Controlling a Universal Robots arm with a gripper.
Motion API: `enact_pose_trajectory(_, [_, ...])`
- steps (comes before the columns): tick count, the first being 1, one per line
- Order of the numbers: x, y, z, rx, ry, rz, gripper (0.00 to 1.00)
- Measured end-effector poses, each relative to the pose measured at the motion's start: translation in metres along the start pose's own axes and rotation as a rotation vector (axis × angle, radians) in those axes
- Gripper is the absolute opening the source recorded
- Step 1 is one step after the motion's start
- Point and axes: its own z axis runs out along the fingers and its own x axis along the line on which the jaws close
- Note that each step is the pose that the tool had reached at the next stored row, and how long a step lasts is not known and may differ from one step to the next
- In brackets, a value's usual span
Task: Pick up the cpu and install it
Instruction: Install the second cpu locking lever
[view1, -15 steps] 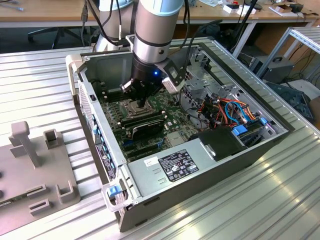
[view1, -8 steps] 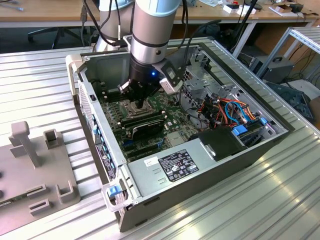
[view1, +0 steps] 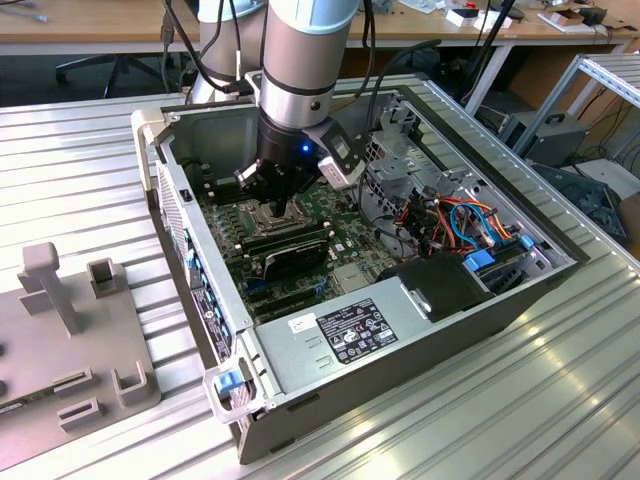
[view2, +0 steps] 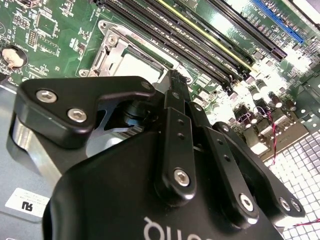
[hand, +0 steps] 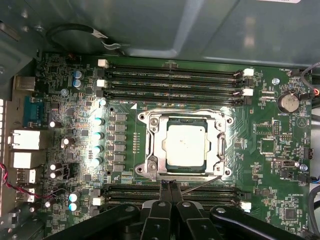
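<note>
The cpu (hand: 186, 146) lies flat in the socket (hand: 150, 150) on the motherboard (hand: 280, 165), its pale silver top facing up and framed all round by the socket's metal frame. In the first wrist view the gripper (hand: 170, 192) hangs just beside the socket's near edge, its two fingers pressed together with no gap and nothing between them. The cpu is square, so no long axis matters; it sits just beyond the fingertips, past the frame rail. Rows of memory slots (hand: 172, 80) run along the far side of the socket, and another pair (hand: 200, 192) lies under the fingertips. In the exterior view the gripper (view1: 283, 205) stands deep inside the open computer case (view1: 400, 335), whose walls rise close around it, leaving room mainly straight upward.
</note>
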Motion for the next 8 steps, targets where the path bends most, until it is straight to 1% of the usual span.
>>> enact_pose_trajectory(6, [0.0005,-0.0002,-0.0001,0.0001,-0.0003,0.000,0.11])
enact_pose_trajectory(7, [0.0011,-0.0002,-0.0001,0.0001,-0.0009,0.000,0.11])
enact_pose_trajectory(8, [0.0024,-0.0001,0.0002,0.0000,-0.0029,0.000,0.11])
